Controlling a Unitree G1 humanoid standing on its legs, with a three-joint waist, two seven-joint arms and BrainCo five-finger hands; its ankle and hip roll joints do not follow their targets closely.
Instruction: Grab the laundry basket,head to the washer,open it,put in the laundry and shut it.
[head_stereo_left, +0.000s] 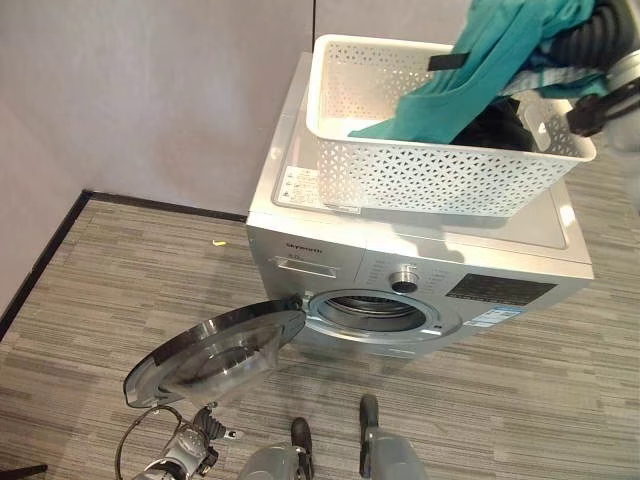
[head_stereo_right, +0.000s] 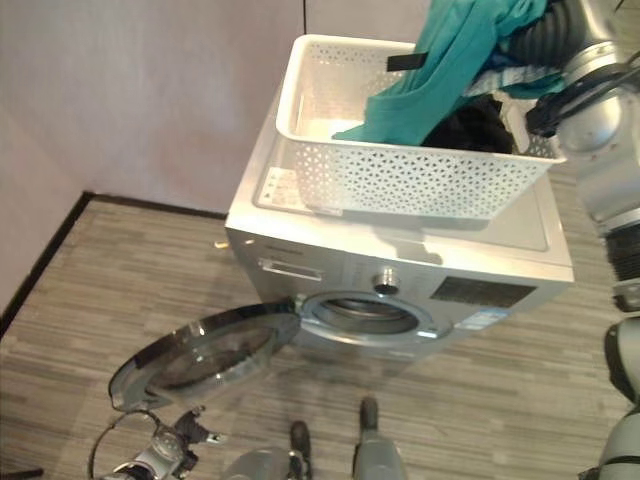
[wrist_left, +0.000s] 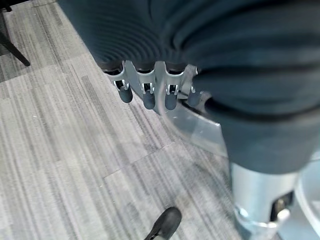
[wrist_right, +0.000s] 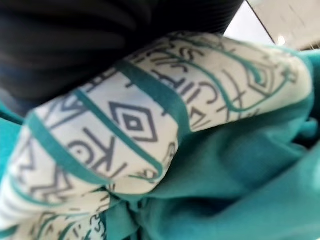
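The left hand (wrist_left: 150, 90) hangs low over the grey floor (head_stereo_left: 120, 290) beside the washer's open door (head_stereo_left: 215, 352), its fingers straight and loose, holding nothing. The glass door swings out to the left and hangs upright on its side hinge, so the drum opening (head_stereo_left: 375, 312) on the front of the silver washer (head_stereo_left: 330, 250) stands clear. On the washer's top sits the white laundry basket (head_stereo_left: 440, 172), still holding dark clothes (head_stereo_right: 470, 128). A teal garment (head_stereo_left: 470, 80) is lifted out of it, its lower end trailing on the basket's floor and its upper end bunched at the right hand (head_stereo_left: 590, 40), whose dark cover shows at the top right; the fingers are buried in teal and patterned white cloth (wrist_right: 115, 130), so I cannot tell how they close.

The step in hand looks like loading. Done well, the garment should rise until its tail clears the basket rim, then travel forward and down to the drum, going deep enough that nothing drapes over the door seal.
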